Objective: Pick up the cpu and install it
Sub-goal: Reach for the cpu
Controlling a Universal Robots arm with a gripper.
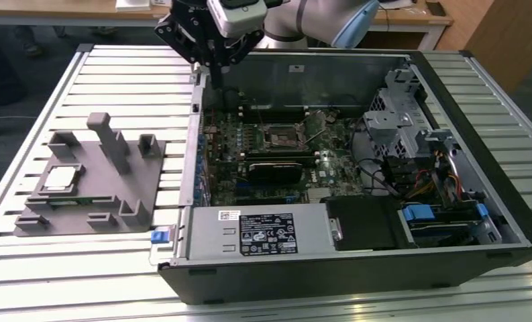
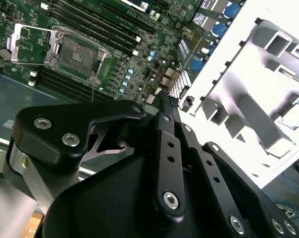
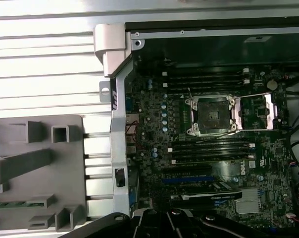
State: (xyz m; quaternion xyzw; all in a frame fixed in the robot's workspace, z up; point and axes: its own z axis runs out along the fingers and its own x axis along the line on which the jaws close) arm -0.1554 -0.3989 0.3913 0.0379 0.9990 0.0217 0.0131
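The cpu (image 1: 60, 178), a small silvery square chip, lies flat on the grey holder block (image 1: 86, 201) at the exterior view's left, outside the computer case. My gripper (image 1: 219, 67) hangs above the case's back left corner, well away from the cpu, with its fingers drawn together and nothing between them. In the second wrist view the dark gripper (image 2: 165, 96) points down at the motherboard's edge. The dark socket (image 1: 282, 136) sits mid-board. In both wrist views the socket (image 3: 211, 115) (image 2: 75, 54) stands uncovered, its metal load plate (image 3: 261, 111) flipped aside.
The open black computer case (image 1: 355, 268) lies on a slatted metal table (image 1: 113, 67). A drive cage with cables (image 1: 409, 134) fills the case's right side, and a power supply (image 1: 257, 231) sits along the front. One tall post rises from the holder block.
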